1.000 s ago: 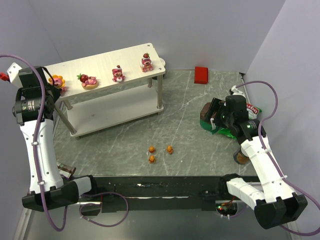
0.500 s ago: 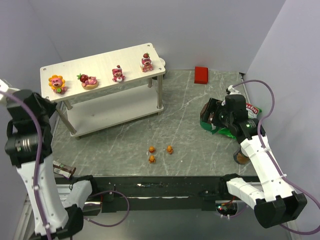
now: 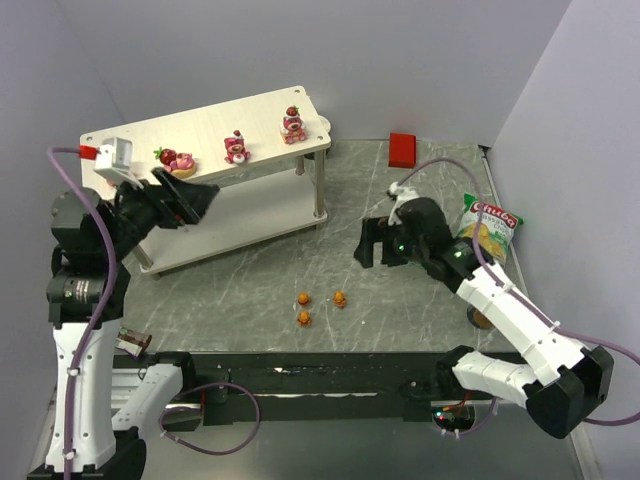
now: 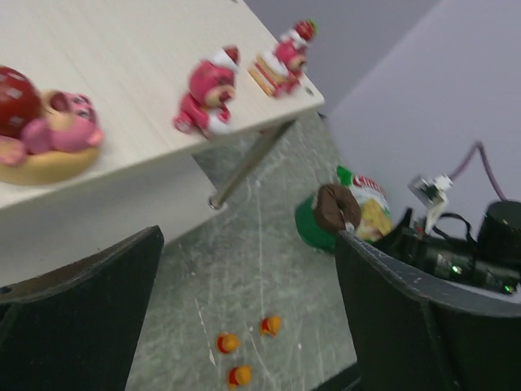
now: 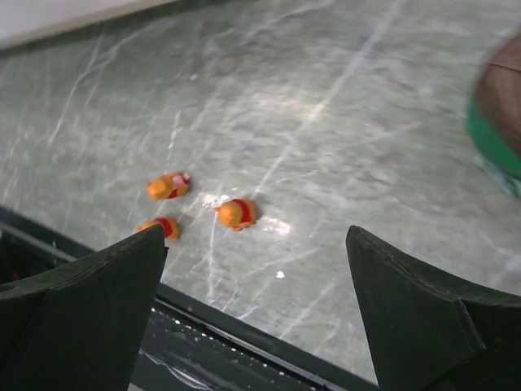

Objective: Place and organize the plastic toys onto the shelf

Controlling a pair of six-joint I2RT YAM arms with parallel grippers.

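Note:
The shelf (image 3: 262,110) stands at the back left. Three pink strawberry bears (image 3: 176,160) (image 3: 237,147) (image 3: 292,125) sit along its top board, and they show in the left wrist view too (image 4: 50,134) (image 4: 208,88) (image 4: 286,52). My left wrist hides the board's left end. Three tiny orange bears (image 3: 304,298) (image 3: 340,298) (image 3: 303,318) lie on the table near the front, also seen from the right wrist (image 5: 167,186) (image 5: 236,213) (image 5: 157,227). My left gripper (image 3: 195,200) hangs open and empty before the shelf. My right gripper (image 3: 378,246) is open and empty, right of the orange bears.
A red block (image 3: 402,149) lies at the back. A yellow-green snack bag (image 3: 488,225) lies at the right, with a brown-and-green cylinder (image 4: 330,213) beside it. The black rail (image 3: 330,375) runs along the near edge. Walls close in on both sides.
My left gripper has opened and swung from the shelf's left end to its front. My right gripper has moved left, away from the snack bag, toward the orange bears.

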